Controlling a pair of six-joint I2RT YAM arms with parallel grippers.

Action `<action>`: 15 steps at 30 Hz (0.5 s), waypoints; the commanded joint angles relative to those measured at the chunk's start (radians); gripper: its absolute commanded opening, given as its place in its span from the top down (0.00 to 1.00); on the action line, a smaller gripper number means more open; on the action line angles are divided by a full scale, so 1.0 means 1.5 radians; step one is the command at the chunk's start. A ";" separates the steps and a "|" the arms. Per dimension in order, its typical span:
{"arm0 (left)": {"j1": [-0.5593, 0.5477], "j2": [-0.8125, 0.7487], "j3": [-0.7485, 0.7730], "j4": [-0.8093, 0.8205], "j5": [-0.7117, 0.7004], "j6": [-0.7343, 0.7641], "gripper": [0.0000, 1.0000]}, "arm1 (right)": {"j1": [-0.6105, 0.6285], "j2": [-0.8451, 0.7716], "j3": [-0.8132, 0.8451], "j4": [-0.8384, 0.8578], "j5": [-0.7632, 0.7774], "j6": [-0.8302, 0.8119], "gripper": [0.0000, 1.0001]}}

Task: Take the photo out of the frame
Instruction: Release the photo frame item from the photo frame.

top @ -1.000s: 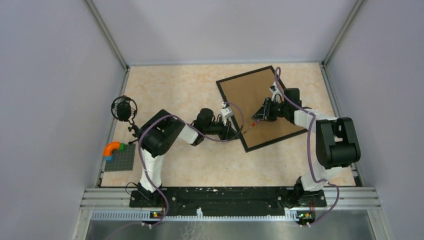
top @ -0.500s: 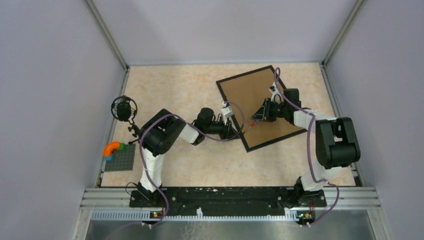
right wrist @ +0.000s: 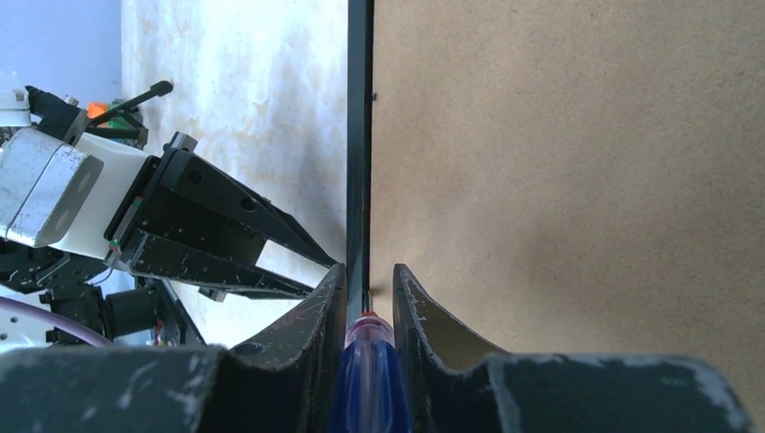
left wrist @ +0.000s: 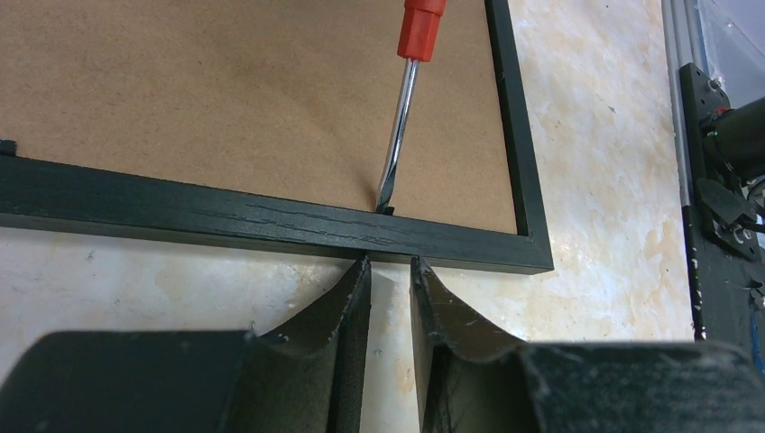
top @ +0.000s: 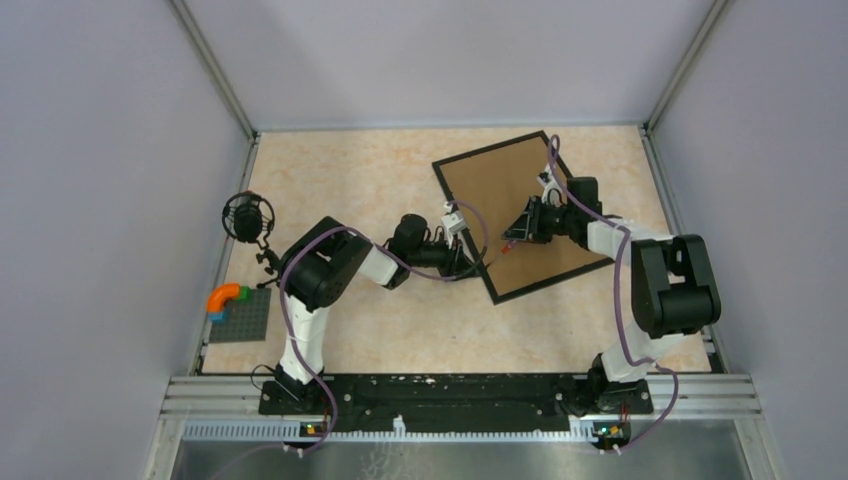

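Left wrist view: my left end effector (left wrist: 391, 271), barely parted, empty, braces the frame (left wrist: 225, 221) just ahead. It's stiff, probably slippy. My right end effector (right wrist: 370, 281) clamps the screwdriver (right wrist: 365, 379).

frame (left wrist: 225, 221): black, brown back | screwdriver (left wrist: 405, 99): red, blue | table (left wrist: 595, 135): beige marbled

Matt, grainy black wooden frame (left wrist: 225, 216)

photo: hidden from you, frame (top: 500, 185) lies back-up | screwdriver (left wrist: 400, 126): handle cut by left-wrist top edge | right-wrist view: you can't see its tip
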 commanded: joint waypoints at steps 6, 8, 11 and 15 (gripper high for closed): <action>0.005 0.045 0.009 -0.075 -0.060 -0.005 0.71 | 0.093 -0.050 -0.006 -0.107 0.021 -0.056 1.00; 0.004 0.051 0.012 -0.072 -0.065 -0.024 0.71 | 0.119 -0.061 0.000 -0.141 0.053 -0.083 1.00; 0.005 0.065 0.017 -0.054 -0.072 -0.067 0.72 | 0.146 -0.063 0.010 -0.180 0.071 -0.098 1.00; 0.005 0.088 0.034 -0.035 -0.074 -0.124 0.73 | 0.185 -0.065 0.015 -0.198 0.086 -0.097 1.00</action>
